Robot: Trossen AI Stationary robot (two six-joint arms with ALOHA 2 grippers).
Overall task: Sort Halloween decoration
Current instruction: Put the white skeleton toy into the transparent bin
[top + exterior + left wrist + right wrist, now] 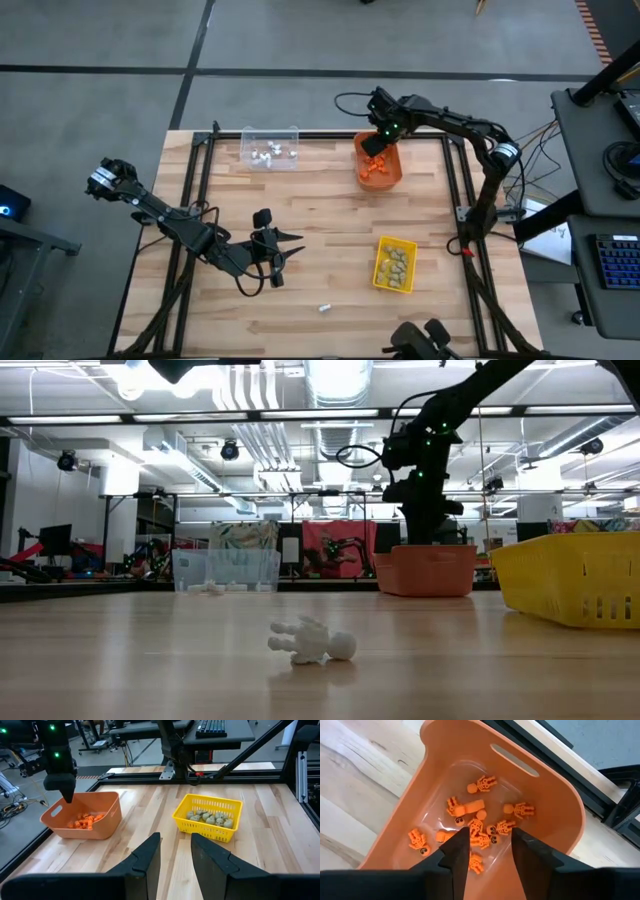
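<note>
The right tool hangs released above the orange plastic bin, while the tiny, light, rigid white skeleton trinket near the surface's front edge wants a torso pinch.

White trinket near table edge: a small skeleton figure. Clear bin contents too small to identify. Yellow bin cut off in low view.

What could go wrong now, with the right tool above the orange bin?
1. The right tool hangs open low over the orange plastic bin; pulling away sideways might catch its wall.
2. The small white skeleton figure lies alone near the table edge; a careless grasp may push it off.
</note>
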